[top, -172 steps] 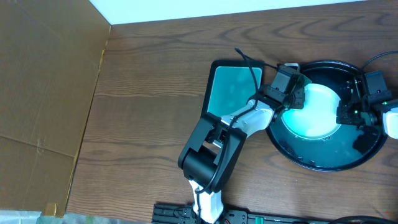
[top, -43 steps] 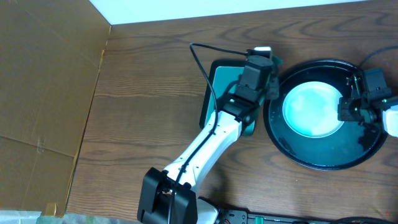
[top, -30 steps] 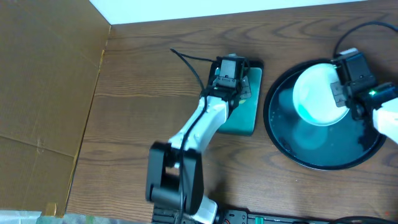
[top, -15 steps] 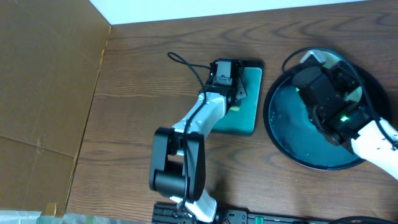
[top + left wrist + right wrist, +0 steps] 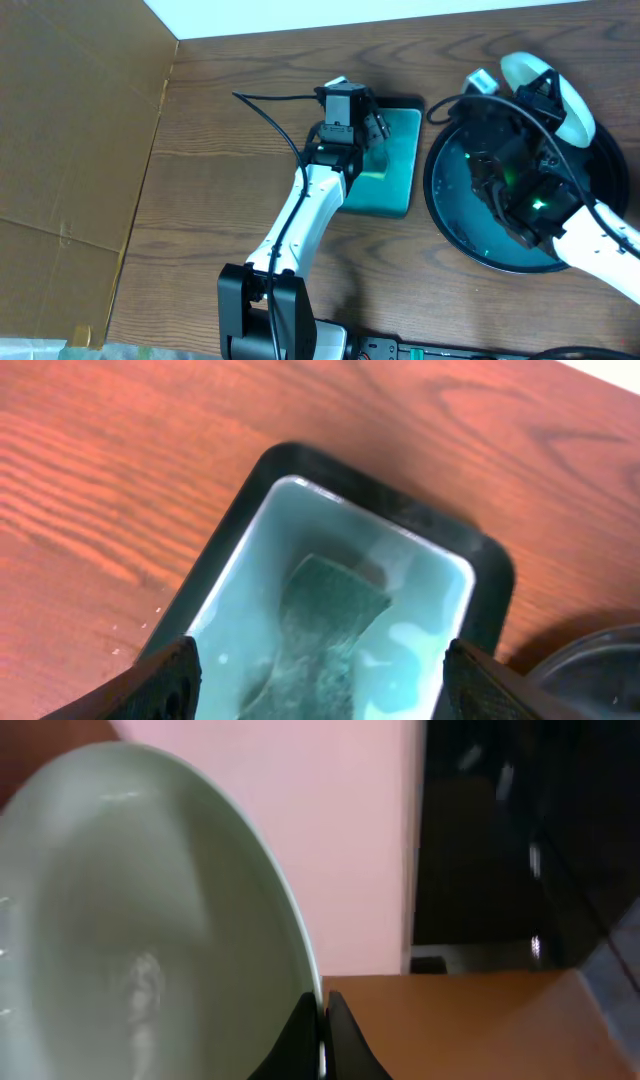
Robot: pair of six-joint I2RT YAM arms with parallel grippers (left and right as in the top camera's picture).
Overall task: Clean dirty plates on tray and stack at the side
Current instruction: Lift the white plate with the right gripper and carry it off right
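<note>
Pinch on rim: right gripper (image 5: 540,95) (image 5: 322,1020) has its fingers pressed together on the edge of one white plate (image 5: 577,112) (image 5: 130,920), held up in the air on edge, not flat. From overhead the plate reads as a narrow crescent over the far-right rim of the round black tray (image 5: 432,190), with its long axis running from far-left to near-right. The held rim is low and the free rim points up and away. In the right wrist view the hollow face is turned toward the camera and no teal smear is clear on it. No other plates are visible; the right arm covers much of the tray floor, which looks wet and teal-tinted. Left gripper (image 5: 372,125) (image 5: 322,660) hangs over the rectangular black dish (image 5: 495,575), fingers spread wide. The teal sponge (image 5: 325,610) lies straight below, between the two fingers, in teal water. The sponge's long axis runs along the dish, crossing the line between the fingers, so closing would catch its narrow width. Key relation: the plate lies to the right of the left gripper, across the gap between dish and tray, well apart. The right arm has the plate and the left arm is the one nearer the sponge. Judgement: the plate is still due for scrubbing with the sponge.
</note>
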